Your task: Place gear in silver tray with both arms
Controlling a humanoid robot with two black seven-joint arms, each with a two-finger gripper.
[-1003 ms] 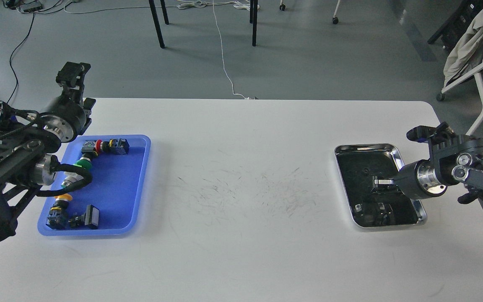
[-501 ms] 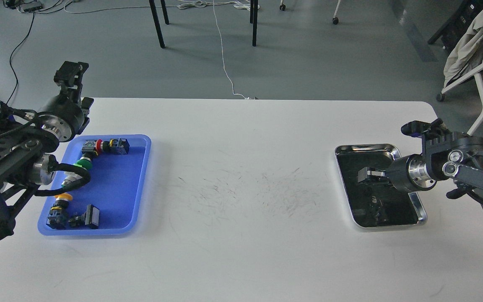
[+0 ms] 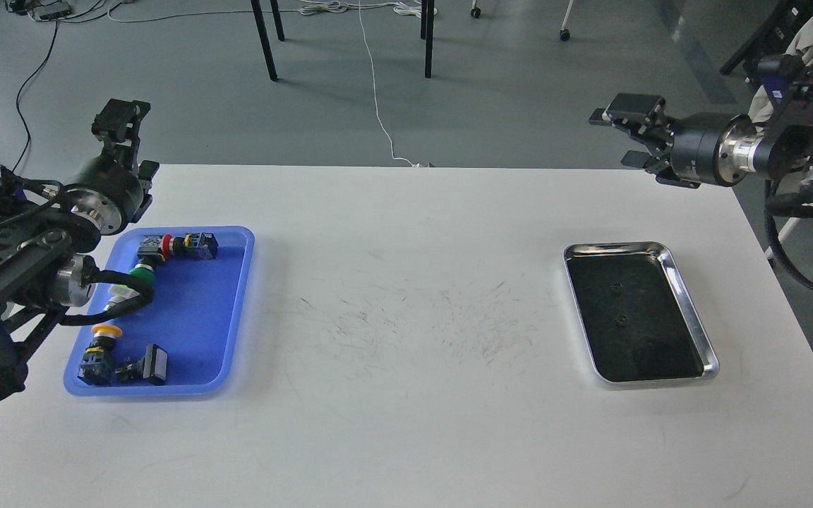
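Note:
The silver tray [image 3: 615, 248] lies on the right side of the white table, its dark floor bare except for two small dark spots. My right gripper [image 3: 624, 135] is raised high beyond the tray's far end, over the table's back edge, pointing left; its fingers stand apart with nothing between them. My left gripper [image 3: 123, 125] is raised at the table's back left corner, just behind the blue tray [image 3: 198, 317]; it is seen dark and end-on. Several push-button parts [image 3: 177, 246] with red, green and yellow caps lie in the blue tray.
The table's middle [image 3: 406, 317] is scuffed white. A black cable [image 3: 121, 305] from my left arm hangs over the blue tray. Chair legs and cords are on the floor behind; a chair with a jacket [image 3: 787, 85] stands at the far right.
My right gripper has lifted out of the silver tray and moved up and back past its far end. The left arm has barely shifted.

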